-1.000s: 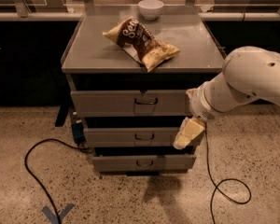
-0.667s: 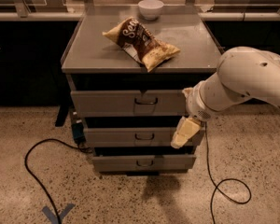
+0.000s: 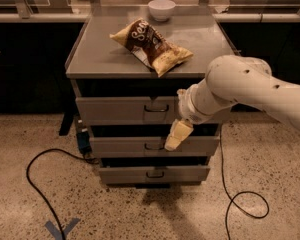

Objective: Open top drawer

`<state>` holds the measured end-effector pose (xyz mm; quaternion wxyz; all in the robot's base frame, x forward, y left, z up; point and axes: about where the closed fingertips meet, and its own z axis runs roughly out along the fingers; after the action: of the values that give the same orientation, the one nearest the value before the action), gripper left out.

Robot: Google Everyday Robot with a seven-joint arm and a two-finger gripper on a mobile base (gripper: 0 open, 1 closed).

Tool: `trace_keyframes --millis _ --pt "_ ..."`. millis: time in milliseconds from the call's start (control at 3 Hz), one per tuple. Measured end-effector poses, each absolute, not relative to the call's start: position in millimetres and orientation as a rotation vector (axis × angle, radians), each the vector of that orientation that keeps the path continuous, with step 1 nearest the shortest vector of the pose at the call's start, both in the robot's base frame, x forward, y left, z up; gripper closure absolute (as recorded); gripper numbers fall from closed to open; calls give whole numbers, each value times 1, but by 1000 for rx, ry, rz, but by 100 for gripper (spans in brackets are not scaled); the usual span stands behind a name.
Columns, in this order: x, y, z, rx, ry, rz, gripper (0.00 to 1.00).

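Observation:
The top drawer [image 3: 120, 110] is the widest of three grey drawers in a metal cabinet, and its small dark wire handle [image 3: 156, 108] sits at the centre. Its front stands about level with the fronts of the drawers below. My gripper [image 3: 175, 136] hangs from the white arm [image 3: 235, 86], which reaches in from the right. It is in front of the cabinet, just right of and below the handle, over the second drawer [image 3: 125, 146]. It holds nothing that I can see. The arm hides the right end of the top drawer.
A chip bag [image 3: 151, 45] and a white bowl [image 3: 161, 9] lie on the cabinet top [image 3: 95, 54]. The bottom drawer [image 3: 155, 174] is below. Black cables [image 3: 40, 189] loop on the floor at left and right. Blue tape [image 3: 62, 229] marks the floor. Dark counters stand behind.
My arm and gripper have moved left, from the right edge of the drawers toward the centre handle of the top drawer. The drawers have not moved.

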<state>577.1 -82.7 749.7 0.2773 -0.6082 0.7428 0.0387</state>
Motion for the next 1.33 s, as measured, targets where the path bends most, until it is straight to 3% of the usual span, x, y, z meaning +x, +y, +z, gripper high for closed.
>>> trace_keyframes --millis 1333 --pt "649 -114 660 -1499 2170 101 0"
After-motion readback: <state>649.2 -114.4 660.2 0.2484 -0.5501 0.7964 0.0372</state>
